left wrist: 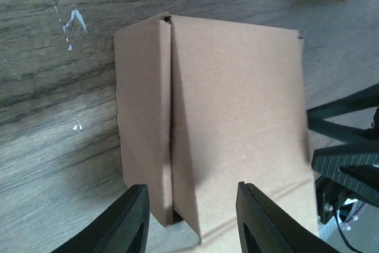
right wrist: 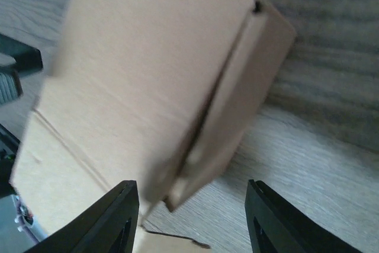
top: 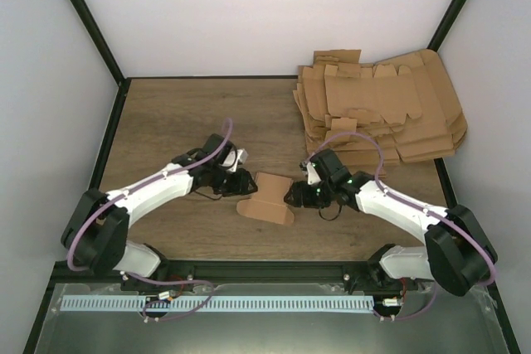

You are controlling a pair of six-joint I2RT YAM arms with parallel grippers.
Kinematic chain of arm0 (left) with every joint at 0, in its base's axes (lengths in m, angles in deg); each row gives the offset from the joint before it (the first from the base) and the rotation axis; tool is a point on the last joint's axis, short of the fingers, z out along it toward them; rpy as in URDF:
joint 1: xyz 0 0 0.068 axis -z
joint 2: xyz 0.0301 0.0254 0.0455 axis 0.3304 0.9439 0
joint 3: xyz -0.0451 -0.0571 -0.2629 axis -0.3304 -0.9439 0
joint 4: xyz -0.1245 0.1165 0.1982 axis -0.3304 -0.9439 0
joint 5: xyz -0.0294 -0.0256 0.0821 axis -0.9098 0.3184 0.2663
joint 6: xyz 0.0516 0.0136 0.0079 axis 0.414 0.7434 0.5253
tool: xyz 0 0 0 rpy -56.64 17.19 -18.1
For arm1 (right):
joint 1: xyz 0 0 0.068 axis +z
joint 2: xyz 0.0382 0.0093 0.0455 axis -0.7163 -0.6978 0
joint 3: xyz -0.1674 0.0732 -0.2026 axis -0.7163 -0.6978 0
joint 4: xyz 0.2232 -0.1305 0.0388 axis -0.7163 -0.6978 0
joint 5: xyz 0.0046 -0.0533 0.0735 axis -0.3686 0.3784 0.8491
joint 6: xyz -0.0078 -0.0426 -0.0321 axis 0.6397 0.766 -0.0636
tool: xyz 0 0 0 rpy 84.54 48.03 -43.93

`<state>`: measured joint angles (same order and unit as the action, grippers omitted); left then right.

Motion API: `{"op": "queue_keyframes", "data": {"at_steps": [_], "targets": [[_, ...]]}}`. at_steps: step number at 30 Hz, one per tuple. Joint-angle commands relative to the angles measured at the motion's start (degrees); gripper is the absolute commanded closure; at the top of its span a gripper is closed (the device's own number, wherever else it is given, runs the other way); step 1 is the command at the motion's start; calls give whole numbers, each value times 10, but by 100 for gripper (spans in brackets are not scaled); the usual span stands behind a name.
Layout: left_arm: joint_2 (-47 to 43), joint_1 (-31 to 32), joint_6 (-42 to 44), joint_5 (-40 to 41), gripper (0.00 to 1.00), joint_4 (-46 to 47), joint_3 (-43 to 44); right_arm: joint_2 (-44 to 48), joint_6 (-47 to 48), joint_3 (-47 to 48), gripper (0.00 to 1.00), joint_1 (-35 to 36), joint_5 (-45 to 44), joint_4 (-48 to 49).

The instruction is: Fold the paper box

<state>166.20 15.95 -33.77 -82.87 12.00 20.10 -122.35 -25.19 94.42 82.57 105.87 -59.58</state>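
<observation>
Both wrist views show my left tool (left wrist: 190, 188) and right tool (right wrist: 190, 185) spread beside the seam of the box (left wrist: 237, 122); overhead also shows open bench (top: 182, 113) beyond.

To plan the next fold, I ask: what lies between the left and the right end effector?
The paper box, partly folded, lies between the left end effector and the right end effector; the top external view shows it.

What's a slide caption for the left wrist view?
Open left end effector facing a partly folded paper box on the wooden table.
</observation>
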Motion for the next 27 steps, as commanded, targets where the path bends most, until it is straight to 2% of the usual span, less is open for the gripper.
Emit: {"op": "queue_keyframes", "data": {"at_steps": [1,4,8,13,20,25,27], "targets": [[34,1,26,-17,57,42,-9,-11,-7,-17,49,-2,25,38],[52,1,28,-30,61,60,-15,-28,-10,-34,50,-2,36,63],[83,1,38,-24,73,61,-23,-27,-11,-42,55,-2,27,65],[69,1,44,-5,75,54,-28,-3,0,-31,56,-2,12,43],[7,1,60,47,57,7,-16,4,62,38,47,-2,-41,-21],[-62,2,63,40,46,-22,-27,-25,129,87,43,-8,-30,-15],[-89,5,71,32,45,-42,-32,-43,162,108,39,-9,-30,-7]]}}
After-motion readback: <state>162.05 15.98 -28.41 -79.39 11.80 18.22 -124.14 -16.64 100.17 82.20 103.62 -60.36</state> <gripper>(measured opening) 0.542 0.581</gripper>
